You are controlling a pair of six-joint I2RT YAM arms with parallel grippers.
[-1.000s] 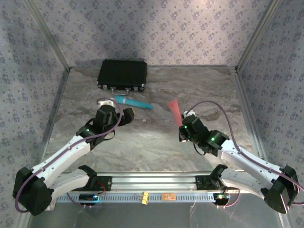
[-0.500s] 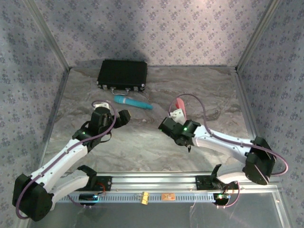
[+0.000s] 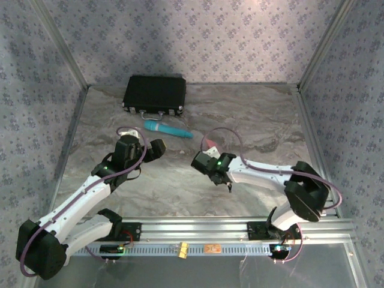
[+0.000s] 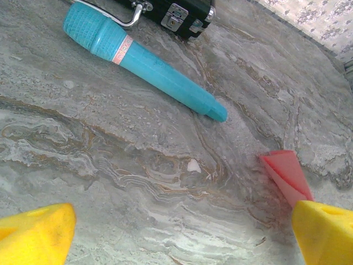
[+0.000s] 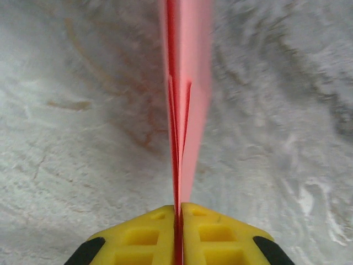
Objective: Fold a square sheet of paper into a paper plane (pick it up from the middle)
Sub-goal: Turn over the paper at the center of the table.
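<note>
The square sheet of paper is folded into a narrow salmon-pink paper plane [image 5: 185, 83] with a centre crease. My right gripper [image 5: 179, 216] is shut on its near end, and the layers stand on edge between the yellow fingers. From above, the paper plane [image 3: 210, 143] pokes out beyond the right gripper [image 3: 207, 157] near the table's middle. My left gripper [image 3: 157, 149] is open a little to the left, its yellow fingertips [image 4: 38, 234] wide apart over bare marble. The pink tip [image 4: 287, 174] shows beside the left gripper's right finger, apart from it.
A teal cylinder [image 3: 168, 129] lies behind the left gripper, and close ahead of it [image 4: 143, 61] in the left wrist view. A black case [image 3: 155, 94] sits at the back left. Patterned walls with metal frame posts [image 3: 312, 60] close in the table.
My right arm has swung left toward the table's middle, carrying the folded paper with it. The left gripper has shifted slightly and stays open.
</note>
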